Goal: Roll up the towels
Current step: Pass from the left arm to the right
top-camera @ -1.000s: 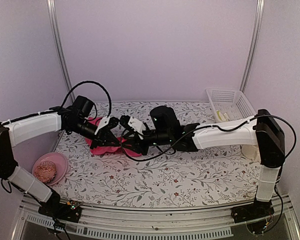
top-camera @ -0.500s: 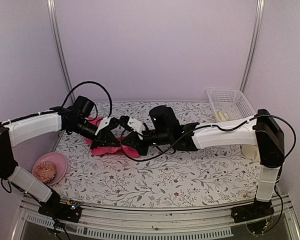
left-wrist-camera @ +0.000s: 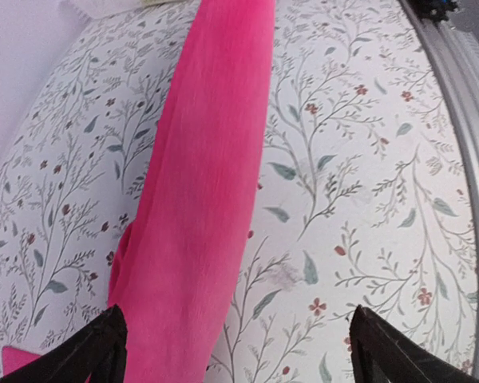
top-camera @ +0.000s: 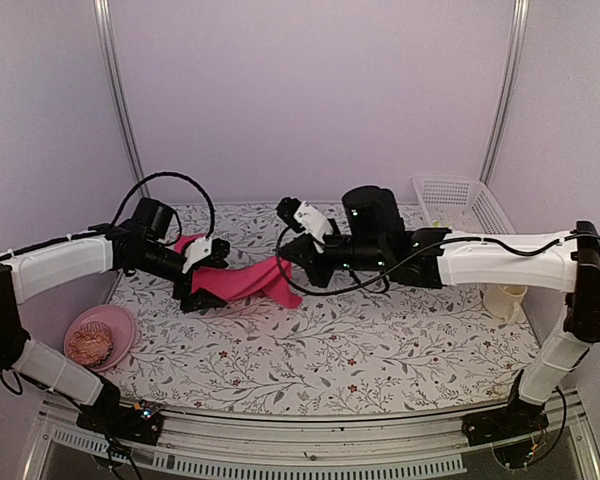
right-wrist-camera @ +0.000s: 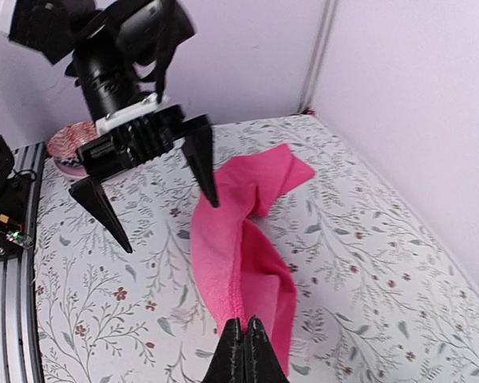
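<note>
Nothing rolled is seen on the counter (top-camera: pixel 380 350). The pink towel (top-camera: pixel 242 280) is found at 10 o'clock, drawn into a long twisted band, one end raised toward 1 o'clock. Rolling is judged not started; flattening is needed first. Something pale yellow is seen in the basket (top-camera: pixel 458 205) at 2 o'clock; whether it is the second towel cannot be told. The right gripper (right-wrist-camera: pixel 244 335) is clamped fully on the raised end. The left gripper (left-wrist-camera: pixel 238 351) is spread wide over the low end, nothing gripped.
</note>
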`<state>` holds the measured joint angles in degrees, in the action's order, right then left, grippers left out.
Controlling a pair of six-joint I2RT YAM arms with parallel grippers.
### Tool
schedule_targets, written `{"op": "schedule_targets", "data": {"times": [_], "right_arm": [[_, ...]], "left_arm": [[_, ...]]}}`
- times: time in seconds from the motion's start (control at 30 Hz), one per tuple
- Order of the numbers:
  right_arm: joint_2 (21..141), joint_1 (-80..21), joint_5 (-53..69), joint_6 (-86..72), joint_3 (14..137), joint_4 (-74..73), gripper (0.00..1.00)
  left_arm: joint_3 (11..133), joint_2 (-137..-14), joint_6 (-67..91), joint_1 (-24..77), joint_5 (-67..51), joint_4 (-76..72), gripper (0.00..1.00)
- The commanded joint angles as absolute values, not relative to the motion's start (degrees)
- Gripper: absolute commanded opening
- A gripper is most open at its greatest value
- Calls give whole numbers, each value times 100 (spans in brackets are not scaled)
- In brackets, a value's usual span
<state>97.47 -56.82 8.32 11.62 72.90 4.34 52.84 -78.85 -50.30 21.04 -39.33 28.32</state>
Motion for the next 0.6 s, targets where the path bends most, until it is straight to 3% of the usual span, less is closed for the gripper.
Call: {"op": "schedule_targets", "data": {"times": [0.0, 0.17, 0.37, 0.57], "right_arm": [[8636, -5376, -316, 1173, 6734, -27, 2], [7630, -4987, -1424, 895, 6010, -378, 2], [7059, -4715, -1164, 480, 5371, -615, 2], [7060, -4712, -818, 82, 4755, -831, 2]], "left_arm": [[4873, -7717, -4752, 1913, -2931, 1826, 97], [4817, -7829, -4555, 1811, -2771, 1482, 97], [5427, -8613, -4254, 1848, -2735, 1585, 97], [6950, -10132, -3461, 2049, -1746, 1967, 97]]}}
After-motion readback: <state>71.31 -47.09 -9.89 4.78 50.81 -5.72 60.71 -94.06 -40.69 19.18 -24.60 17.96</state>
